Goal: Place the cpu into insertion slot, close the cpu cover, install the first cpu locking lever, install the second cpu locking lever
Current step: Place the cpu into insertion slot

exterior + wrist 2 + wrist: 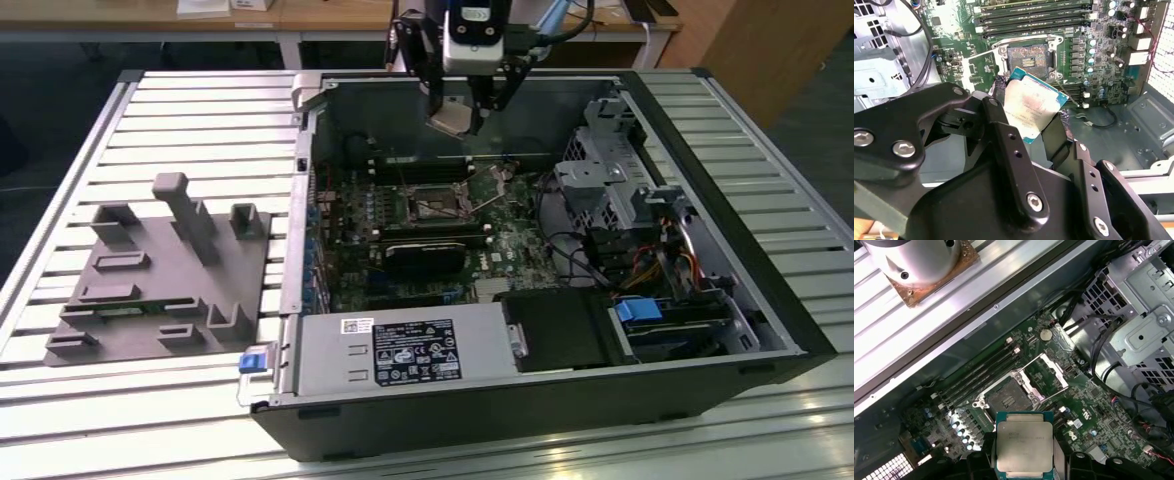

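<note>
My gripper (461,108) hangs over the back of the open computer case, shut on the cpu (451,118), a small square chip with a dull metal top. In both wrist views the cpu (1030,106) (1023,445) sits pinched by its edges between the black fingers (996,112), held in the air above the board. The insertion slot (1005,400) (1027,59) (434,206) lies open and bare on the green board, below and apart from the chip. The cpu cover (1048,371), a silvery frame, is swung up beside the slot.
Long black memory slots (979,377) run next to the socket, with a black heatsink block (427,255) beside them. A metal drive cage (607,185) and cables (587,260) fill the exterior view's right. A grey fixture tray (160,270) lies outside the case.
</note>
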